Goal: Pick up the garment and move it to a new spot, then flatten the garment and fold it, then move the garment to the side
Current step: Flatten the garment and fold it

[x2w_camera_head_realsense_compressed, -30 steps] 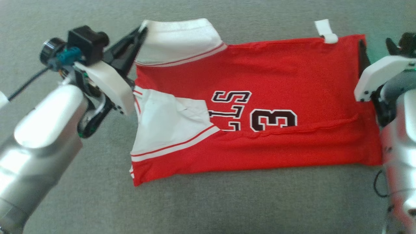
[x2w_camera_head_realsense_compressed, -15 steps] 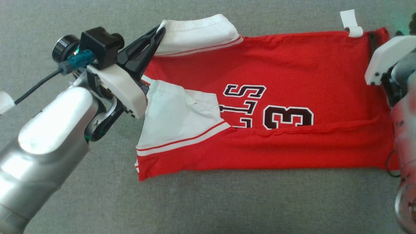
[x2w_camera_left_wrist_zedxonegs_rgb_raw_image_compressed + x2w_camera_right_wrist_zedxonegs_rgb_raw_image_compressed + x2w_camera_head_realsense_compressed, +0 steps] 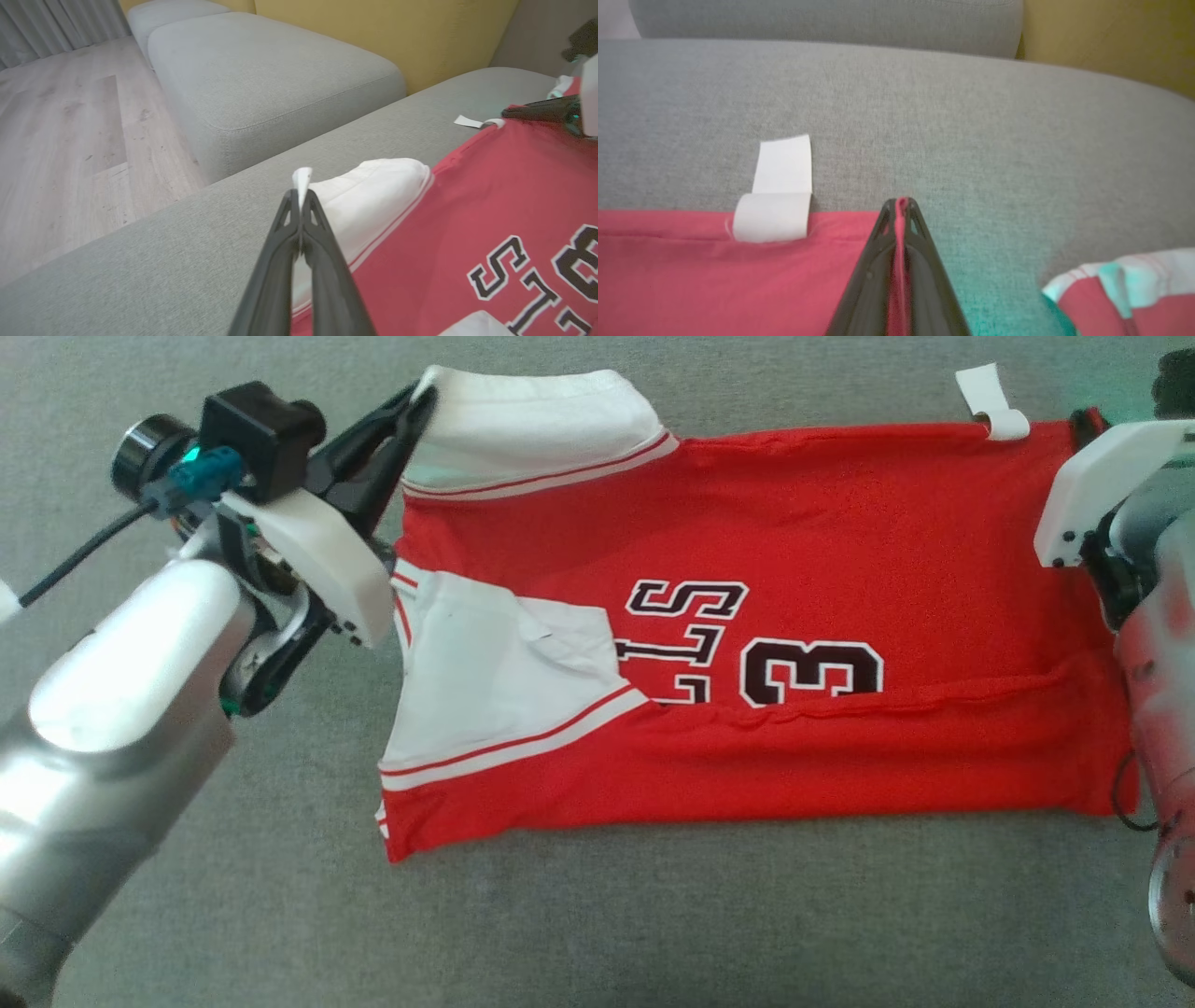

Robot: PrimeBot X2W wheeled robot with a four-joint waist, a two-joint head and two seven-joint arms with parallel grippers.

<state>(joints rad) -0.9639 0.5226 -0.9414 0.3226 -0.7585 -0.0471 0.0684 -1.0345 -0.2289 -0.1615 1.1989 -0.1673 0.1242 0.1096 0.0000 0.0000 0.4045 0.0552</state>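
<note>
gripping garment (image 3: 840, 523): left gripper (image 3: 301, 198), right gripper (image 3: 901, 205) (opposite ends)

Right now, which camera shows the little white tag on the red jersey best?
The right wrist view: the white tag is big and close, folded over the edge of the red jersey, beside the right claw. The head view shows it small, near the jersey's top corner; the left wrist view, tiny and far.

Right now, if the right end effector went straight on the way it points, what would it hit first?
Probably the grey sofa cushion just beyond the hem of the red shirt that the right end effector is shut on. The white tag sits off to the side. Depth is unclear.
</note>
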